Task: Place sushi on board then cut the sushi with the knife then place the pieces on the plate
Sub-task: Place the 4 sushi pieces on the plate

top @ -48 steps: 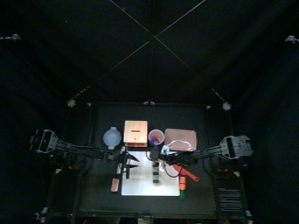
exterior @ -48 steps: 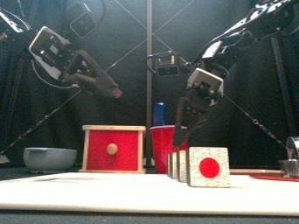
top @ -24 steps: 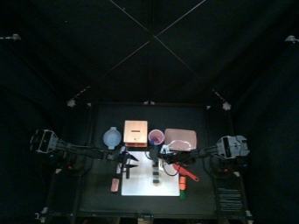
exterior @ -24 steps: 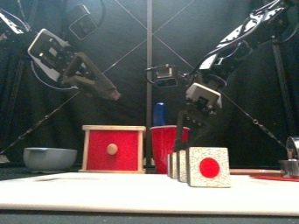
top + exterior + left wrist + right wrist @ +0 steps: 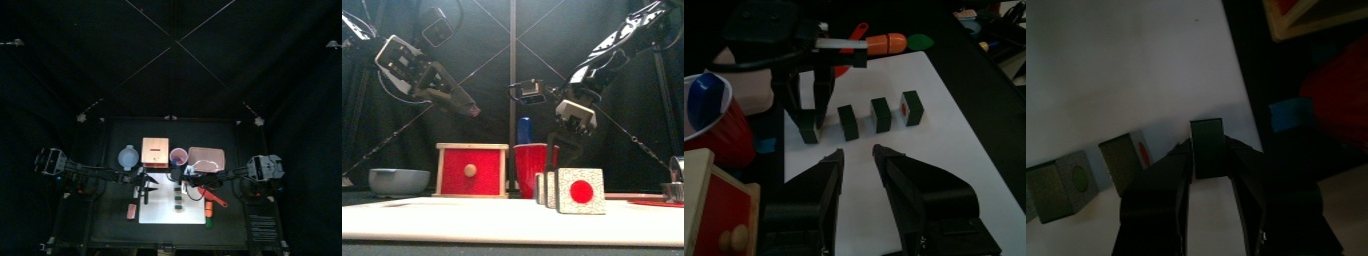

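Four squarish dark green sushi blocks (image 5: 881, 113) stand in a row on the flat white board (image 5: 945, 150); right gripper (image 5: 806, 107) pinches the end block (image 5: 807, 128) beside the red cup (image 5: 711, 105); left gripper (image 5: 858, 152) hangs part-open, empty.

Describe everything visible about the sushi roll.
The sushi roll lies on the white cutting board as four dark green blocks in a row, upright, with gaps between them. The front view shows the nearest face white, speckled, with a red centre. The right end effector stands at the end block nearest the red cup; its fingers are closed on the block.
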